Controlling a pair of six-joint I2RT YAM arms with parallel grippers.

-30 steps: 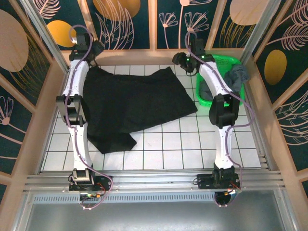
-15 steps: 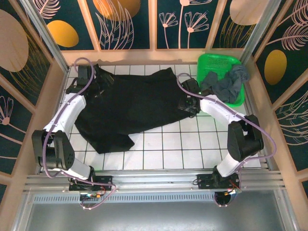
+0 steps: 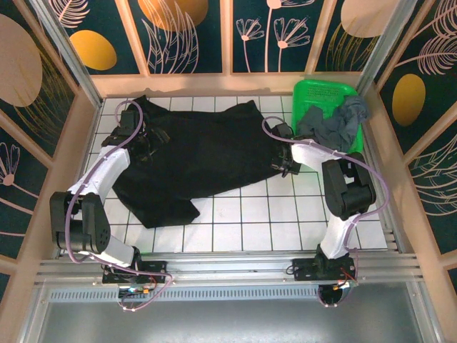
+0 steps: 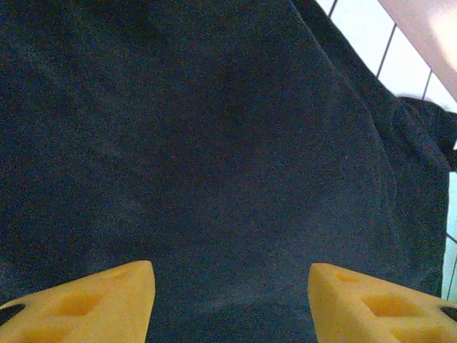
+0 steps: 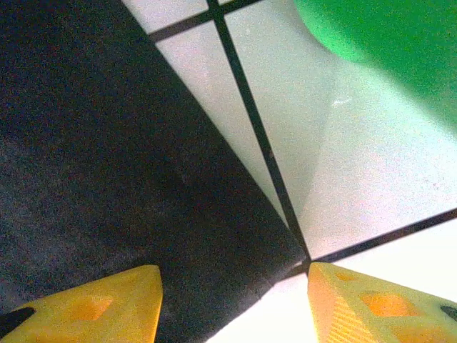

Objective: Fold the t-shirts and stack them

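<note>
lying spread across the white tiled table point(image 3: 285, 214), a black t-shirt point(image 3: 200, 153)

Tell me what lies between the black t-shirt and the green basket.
Bare white tiles separate the black t-shirt from the green basket, in the right wrist view.

White tiled tabletop point(image 3: 243, 214), floral walls point(image 3: 193, 36)

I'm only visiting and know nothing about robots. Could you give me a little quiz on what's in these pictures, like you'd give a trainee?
1. True or false: the grey t-shirt hangs over the green basket.
2. The t-shirt spread on the table is: A white, B black, C striped.
3. Is the left gripper open or shut?
Key: 1 true; 2 B, the black t-shirt; 3 open.
</note>
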